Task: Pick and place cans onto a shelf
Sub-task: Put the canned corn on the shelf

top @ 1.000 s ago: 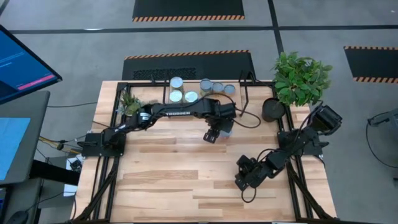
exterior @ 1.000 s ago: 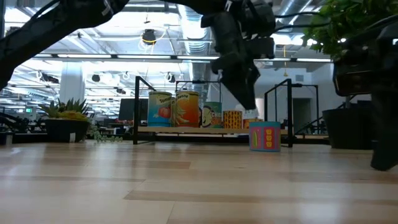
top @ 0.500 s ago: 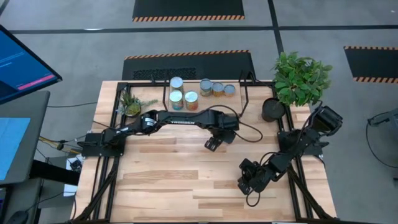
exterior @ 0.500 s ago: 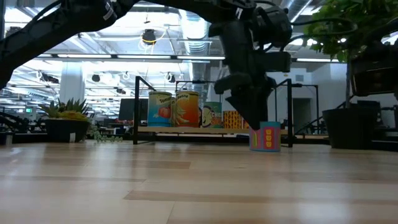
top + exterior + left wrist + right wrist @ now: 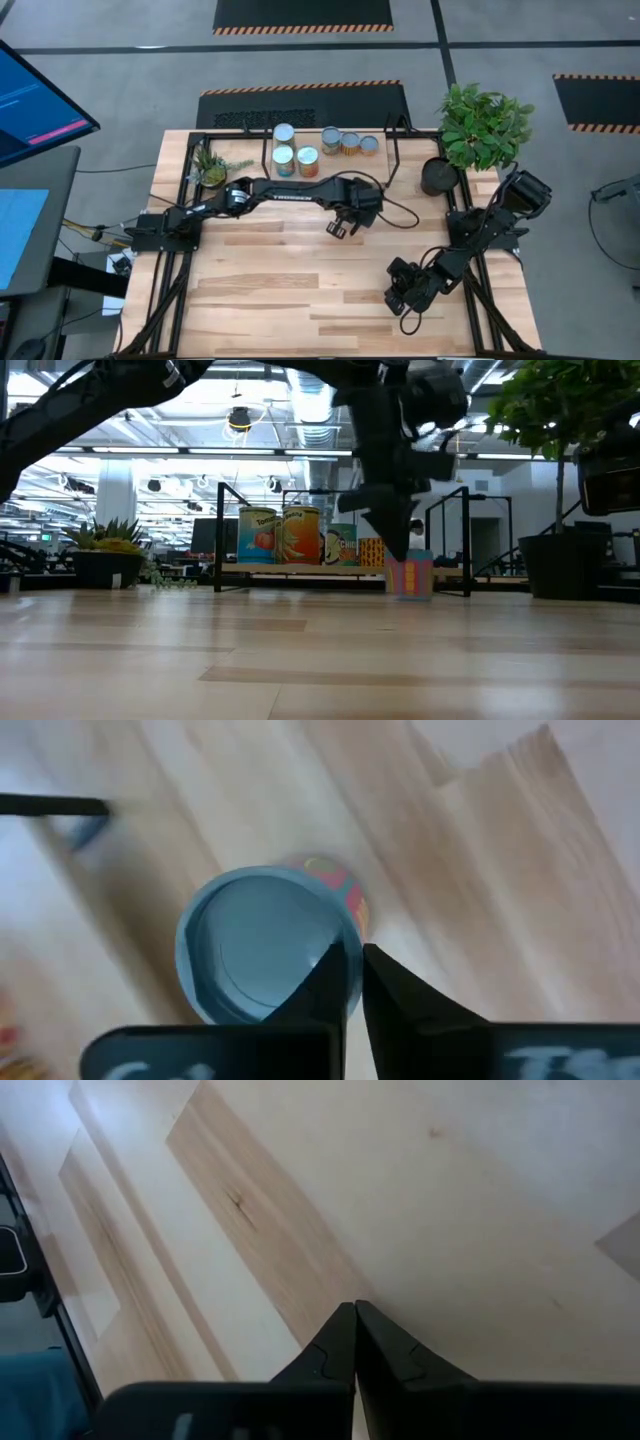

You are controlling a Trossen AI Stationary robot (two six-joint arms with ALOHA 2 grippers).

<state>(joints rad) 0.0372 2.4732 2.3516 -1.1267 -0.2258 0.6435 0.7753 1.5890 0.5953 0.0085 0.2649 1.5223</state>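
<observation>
A small can with a pale-blue top [image 5: 262, 955] and a pink label [image 5: 408, 577] is on the tabletop in front of the shelf. My left gripper [image 5: 352, 958] [image 5: 340, 227] comes down on it from above, shut at its rim, and hides it in the high view. The shelf [image 5: 305, 137] at the table's far edge carries several cans [image 5: 307, 157]. Near the table's right front, my right gripper [image 5: 405, 298] [image 5: 355, 1308] hangs shut over bare wood, touching nothing. My left gripper has the can's top rim [image 5: 357, 925] between its shut fingertips. One finger [image 5: 325, 982] lies over the pale-blue lid and the other [image 5: 405, 995] is outside the wall. The fingers slant steeply down from above. I cannot tell whether the can's bottom is still on the table.
A dark round pot [image 5: 438, 177] with a leafy plant [image 5: 485, 125] stands at the far right. A small plant [image 5: 210, 165] sits at the far left beside the shelf. Black frame rails [image 5: 170, 290] run along both table sides. Bare planks fill the middle and front.
My left gripper has come down onto the can, rolled somewhat, and shut from wide open. In the low view the can has shifted a little to the left and now looks blurred.
</observation>
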